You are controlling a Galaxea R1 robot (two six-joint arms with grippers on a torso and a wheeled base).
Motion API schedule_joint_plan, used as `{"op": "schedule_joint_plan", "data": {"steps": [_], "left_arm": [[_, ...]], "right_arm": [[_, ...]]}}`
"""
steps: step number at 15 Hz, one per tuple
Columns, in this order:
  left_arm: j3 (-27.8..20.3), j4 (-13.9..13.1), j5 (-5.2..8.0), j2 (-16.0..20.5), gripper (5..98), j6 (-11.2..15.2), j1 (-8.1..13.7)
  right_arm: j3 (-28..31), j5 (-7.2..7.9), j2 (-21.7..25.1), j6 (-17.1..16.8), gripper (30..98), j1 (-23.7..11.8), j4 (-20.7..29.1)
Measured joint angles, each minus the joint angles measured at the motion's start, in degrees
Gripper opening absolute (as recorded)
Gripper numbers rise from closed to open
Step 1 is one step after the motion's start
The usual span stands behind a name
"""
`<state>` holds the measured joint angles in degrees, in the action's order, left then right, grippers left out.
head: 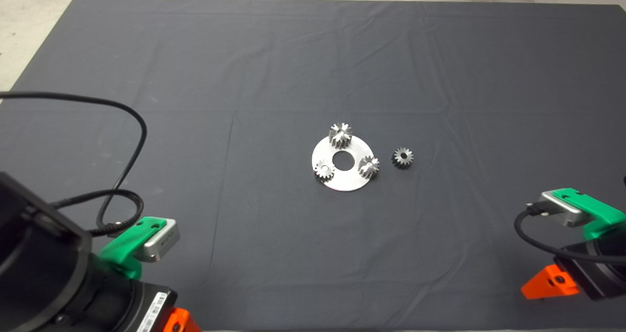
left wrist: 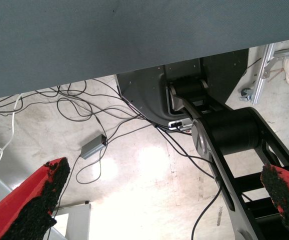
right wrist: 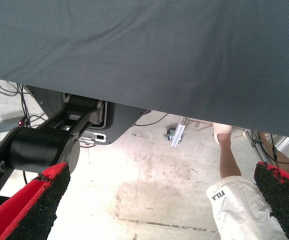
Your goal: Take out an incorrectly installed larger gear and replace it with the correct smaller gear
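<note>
A round steel plate [head: 349, 175] with a centre hole lies mid-mat and carries three gears. The larger gear [head: 340, 135] stands on the plate's far side, taller and wider than the two small gears [head: 324, 169] [head: 368, 166] on its near side. The smaller gear [head: 402, 157], dark grey with a centre hole, lies loose on the mat just right of the plate. My left gripper [head: 178, 322] is parked at the lower left and my right gripper [head: 550, 283] at the lower right, both far from the gears. Both are open and empty in the wrist views [left wrist: 167, 172] [right wrist: 164, 172].
The dark mat [head: 244, 77] has creases and covers the table. A black cable [head: 132, 126] loops over the mat near the left arm. The wrist views show the floor beyond the mat's edge, the robot's base, cables, and a person's leg [right wrist: 229, 165].
</note>
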<state>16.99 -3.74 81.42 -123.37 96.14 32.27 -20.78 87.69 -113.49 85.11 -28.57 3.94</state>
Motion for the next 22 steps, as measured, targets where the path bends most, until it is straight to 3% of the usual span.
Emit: {"op": "schedule_joint_plan", "data": {"steps": [8, 12, 15, 17, 22], "left_arm": [[0.00, 0.00, 0.05, -0.04, 98.2, 0.00, 0.00], [0.00, 0.00, 0.06, -0.14, 98.2, -0.02, 0.00], [0.00, -0.02, 0.20, -0.15, 98.2, -0.05, 0.00], [0.00, -0.02, 0.22, -0.78, 98.2, -0.05, 0.00], [0.00, -0.09, 0.37, -1.12, 98.2, -0.05, -0.02]], "right_arm": [[0.00, 0.07, -0.67, -0.67, 97.7, 0.00, 0.00], [-0.84, -0.13, -5.81, -8.36, 97.7, -0.15, -0.04], [-9.57, 0.02, -8.55, -13.09, 97.7, -2.29, -0.24], [-15.81, 0.79, -14.11, -16.63, 97.7, -3.86, -0.96], [-29.83, -0.26, -31.47, -20.02, 97.7, -4.88, -8.89]]}}
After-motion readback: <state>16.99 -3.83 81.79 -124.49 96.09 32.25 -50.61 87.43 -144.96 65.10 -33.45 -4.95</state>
